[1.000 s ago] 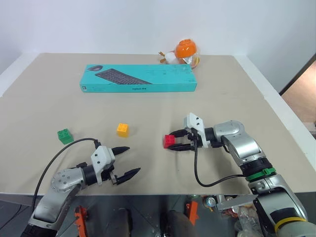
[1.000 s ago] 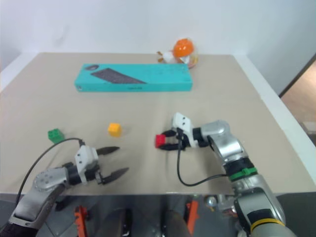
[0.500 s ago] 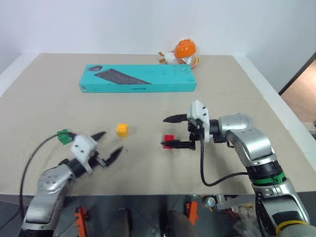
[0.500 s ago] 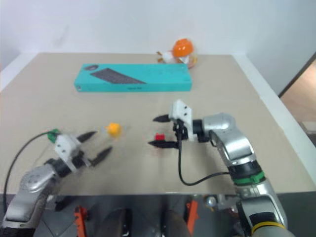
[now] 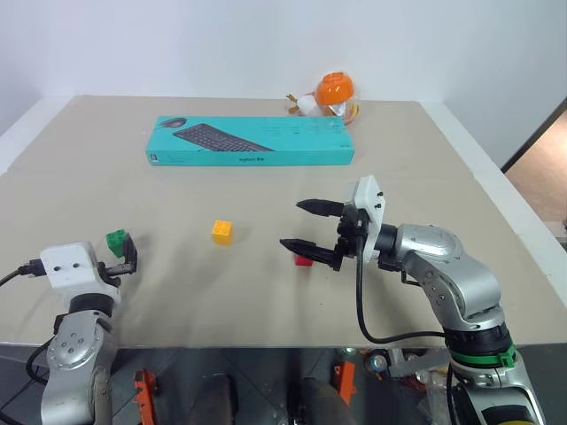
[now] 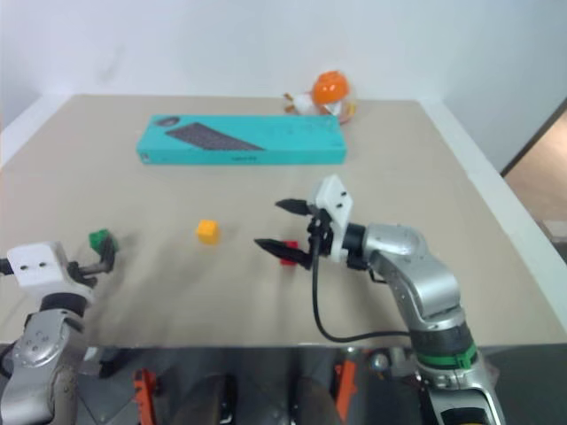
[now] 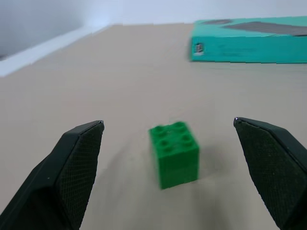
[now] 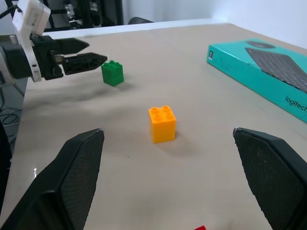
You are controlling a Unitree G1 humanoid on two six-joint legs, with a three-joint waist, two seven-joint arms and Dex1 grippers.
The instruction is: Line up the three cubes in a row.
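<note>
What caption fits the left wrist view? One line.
Open left gripper facing the green cube on the table, teal keyboard box behind.

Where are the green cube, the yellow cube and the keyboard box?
green cube [image 7: 173, 153], left wrist view, front face.
yellow cube [image 5: 221, 232], left eye view, its middle.
keyboard box [image 5: 251, 141], left eye view, printed top.

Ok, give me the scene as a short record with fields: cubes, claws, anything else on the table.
green cube: on table, just ahead of left claw, untouched
yellow cube: alone, mid table
red cube: on table under right claw, not gripped
left claw: open, empty
right claw: open, empty, raised
row: not yet formed
other: teal keyboard box, orange and white toy at far side
</note>
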